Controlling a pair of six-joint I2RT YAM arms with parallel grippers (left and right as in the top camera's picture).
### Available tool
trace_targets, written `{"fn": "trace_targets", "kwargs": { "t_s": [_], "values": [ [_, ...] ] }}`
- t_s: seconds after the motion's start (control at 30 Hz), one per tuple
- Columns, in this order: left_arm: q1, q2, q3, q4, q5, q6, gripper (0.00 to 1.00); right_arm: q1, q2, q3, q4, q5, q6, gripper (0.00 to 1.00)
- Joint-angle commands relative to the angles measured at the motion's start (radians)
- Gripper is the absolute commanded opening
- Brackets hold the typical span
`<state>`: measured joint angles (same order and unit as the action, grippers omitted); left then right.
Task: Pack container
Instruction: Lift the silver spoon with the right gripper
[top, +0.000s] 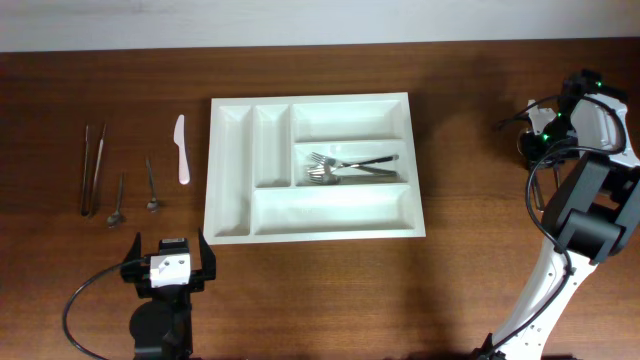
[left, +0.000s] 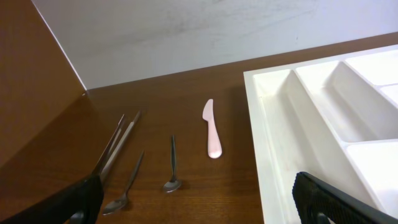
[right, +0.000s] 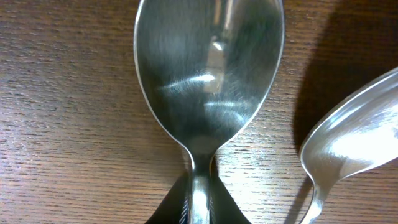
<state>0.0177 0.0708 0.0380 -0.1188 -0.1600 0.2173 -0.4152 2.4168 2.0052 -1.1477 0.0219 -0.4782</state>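
While the large white plastic cutlery tray (top: 315, 222) sits mid-bench (top: 450, 290) overhead, steel forks (top: 340, 167) in its middle long compartment, the loose pieces lie left of it: steel tongs (top: 92, 168), two small steel spoons (top: 152, 187) and a white plastic knife (top: 181, 150), all pointing lengthwise away from my left jaws, the nearer ones.

From the left wrist, those jaws stand wide apart, with the spoons ahead and the tray to the right.

From the right wrist, a big steel spoon (right: 208, 81) runs handle-first toward the right jaws; I cannot tell whether they grip it.
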Motion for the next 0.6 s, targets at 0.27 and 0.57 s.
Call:
{"fn": "trace_targets", "kwargs": {
  "t_s": [0.27,0.57],
  "values": [
    [-0.005,-0.008,-0.006,0.003,0.010,0.008,0.99,0.010,0.013,0.044,-0.016,-0.010,0.000,0.07],
    [-0.005,-0.008,-0.006,0.003,0.010,0.008,0.99,0.012,0.008,0.164,-0.099,-0.010,0.000,0.06]
  ]
}}
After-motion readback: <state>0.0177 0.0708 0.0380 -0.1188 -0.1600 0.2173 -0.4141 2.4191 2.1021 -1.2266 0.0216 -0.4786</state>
